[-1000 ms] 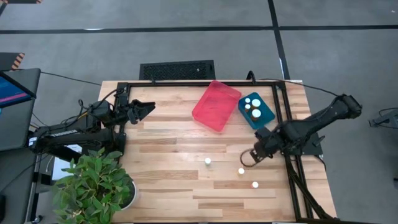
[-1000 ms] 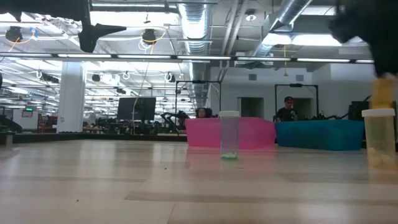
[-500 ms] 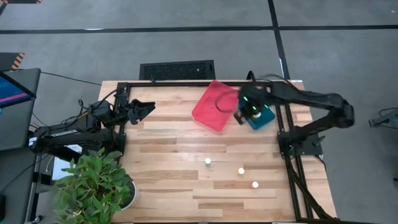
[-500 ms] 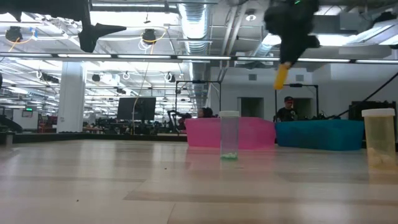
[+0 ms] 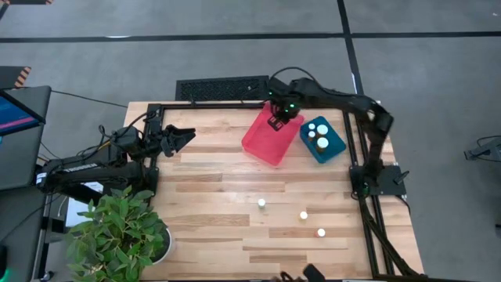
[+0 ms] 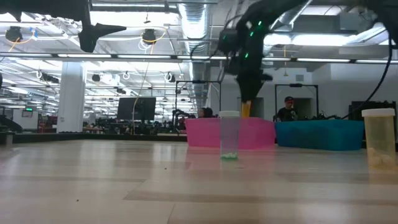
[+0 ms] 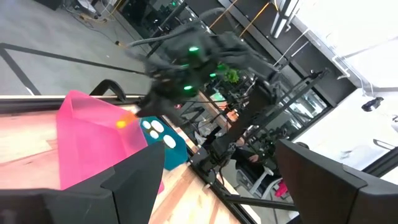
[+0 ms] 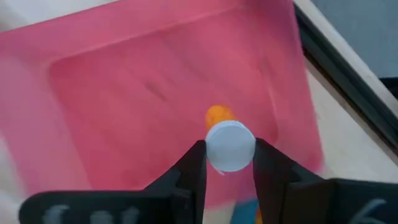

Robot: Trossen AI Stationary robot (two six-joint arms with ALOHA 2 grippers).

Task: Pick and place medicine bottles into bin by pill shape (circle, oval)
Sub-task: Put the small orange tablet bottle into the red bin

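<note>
The right claw (image 8: 229, 163) is clenched on a small orange medicine bottle with a white cap (image 8: 229, 144), holding it above the shallow pink plastic bin (image 5: 270, 133) at the far side of the wooden worktop (image 5: 211, 204). A good release would likely come low and over the bin's middle, away from its walls. The left claw (image 5: 188, 135) waits released near the worktop's left edge.

Eight bottles (image 5: 261, 204), two bins (image 5: 266, 139)
</note>
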